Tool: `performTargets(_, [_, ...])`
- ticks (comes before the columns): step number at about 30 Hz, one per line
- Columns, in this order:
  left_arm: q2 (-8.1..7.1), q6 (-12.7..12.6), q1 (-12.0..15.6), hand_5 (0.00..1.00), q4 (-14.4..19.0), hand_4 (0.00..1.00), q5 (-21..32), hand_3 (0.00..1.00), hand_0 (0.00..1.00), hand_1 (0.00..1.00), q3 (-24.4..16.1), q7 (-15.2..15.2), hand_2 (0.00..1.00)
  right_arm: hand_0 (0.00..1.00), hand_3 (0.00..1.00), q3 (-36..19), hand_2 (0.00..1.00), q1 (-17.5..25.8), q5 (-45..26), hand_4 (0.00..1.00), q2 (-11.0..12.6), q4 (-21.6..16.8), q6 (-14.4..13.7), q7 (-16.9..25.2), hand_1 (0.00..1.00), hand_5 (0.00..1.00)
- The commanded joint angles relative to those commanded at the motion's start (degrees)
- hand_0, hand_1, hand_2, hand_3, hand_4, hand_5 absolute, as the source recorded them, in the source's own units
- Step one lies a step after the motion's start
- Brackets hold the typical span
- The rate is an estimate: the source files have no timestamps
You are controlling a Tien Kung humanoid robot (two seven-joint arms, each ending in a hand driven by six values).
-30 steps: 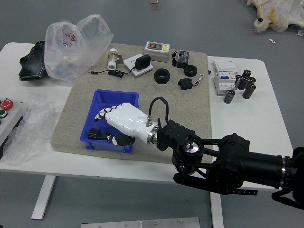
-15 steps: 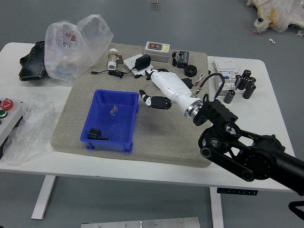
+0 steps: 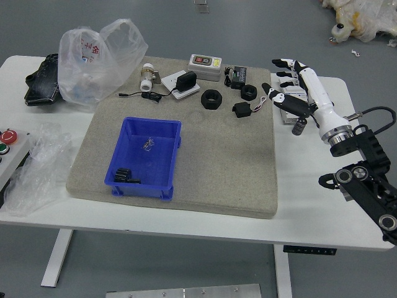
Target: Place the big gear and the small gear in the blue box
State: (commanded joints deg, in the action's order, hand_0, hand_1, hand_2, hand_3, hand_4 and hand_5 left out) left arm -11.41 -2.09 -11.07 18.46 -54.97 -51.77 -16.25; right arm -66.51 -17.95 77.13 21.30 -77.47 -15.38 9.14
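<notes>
My right hand (image 3: 274,77) is over the right side of the table, fingers spread and holding nothing, partly covering a white box. To its left, a smaller black ring-shaped gear (image 3: 249,92) lies on the grey mat's upper right part. The bigger black ring-shaped gear (image 3: 211,107) lies further left on the mat. The blue box (image 3: 176,155) stands on the mat's left half; inside are a black part (image 3: 123,175) at its lower left and a small metallic item (image 3: 148,144) near the middle. My left hand is out of view.
Behind the gears stand a grey device (image 3: 205,74) and a black adapter (image 3: 239,76). A black plug (image 3: 242,110) with wires lies between and below them. Plastic bags (image 3: 80,74) and a button panel (image 3: 12,158) occupy the left; several black cylinders (image 3: 321,107) stand at right.
My right hand has swung from over the blue box, across the mat, to the table's right side, with its fingers spread. The items in the box, partly hidden before, now show fully.
</notes>
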Motion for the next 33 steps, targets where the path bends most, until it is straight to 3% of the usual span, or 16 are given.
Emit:
performTargets(1, [-0.06, 0.0, -0.1, 0.207, 0.0, 0.661, 0.0, 0.639, 0.591, 0.469, 0.1, 0.0, 0.510, 0.776, 0.882, -1.4, 0.842, 1.1, -1.7, 0.851, 0.0, 0.3, 0.5, 1.1, 0.806, 0.580])
performTargets(6, [-0.45, 0.3, -0.5, 0.207, -0.2, 0.661, 0.3, 0.639, 0.591, 0.469, 1.0, 0.6, 0.510, 0.776, 0.882, -7.8, 0.842, 5.5, -11.2, 0.851, -0.7, 1.9, 3.1, 6.8, 0.806, 0.580])
performTargets(7, [-0.53, 0.3, -0.5, 0.205, -0.2, 0.661, 0.4, 0.639, 0.594, 0.550, 1.1, 0.7, 0.530, 0.785, 0.877, -9.0, 0.838, 5.9, -13.1, 0.886, -0.9, 2.2, 3.6, 7.8, 0.798, 0.669])
performTargets(12, [-0.84, 0.2, -0.7, 0.205, -0.3, 0.661, 1.1, 0.639, 0.594, 0.550, 1.8, 1.1, 0.530, 0.785, 0.877, -11.9, 0.838, 7.0, -20.6, 0.886, -1.6, 2.6, 5.2, 10.7, 0.798, 0.669])
performTargets(13, [-0.84, 0.1, -0.6, 0.204, -0.3, 0.660, 1.4, 0.638, 0.598, 0.589, 2.0, 1.2, 0.549, 0.786, 0.878, -12.2, 0.835, 7.1, -21.8, 0.937, -1.7, 2.5, 5.4, 11.1, 0.804, 0.775])
performTargets(20, [-0.63, 0.0, -0.5, 0.202, -0.7, 0.659, 4.4, 0.637, 0.604, 0.596, 4.8, 2.8, 0.561, 0.795, 0.876, -13.1, 0.832, 7.5, -28.1, 0.932, -2.1, 2.4, 6.2, 12.1, 0.801, 0.781])
performTargets(33, [-0.54, -0.7, -0.7, 0.200, -1.5, 0.657, 13.6, 0.638, 0.603, 0.587, 14.7, 8.1, 0.555, 0.764, 0.855, -13.0, 0.821, 7.7, -29.9, 0.931, -2.5, 2.7, 6.7, 12.2, 0.780, 0.783])
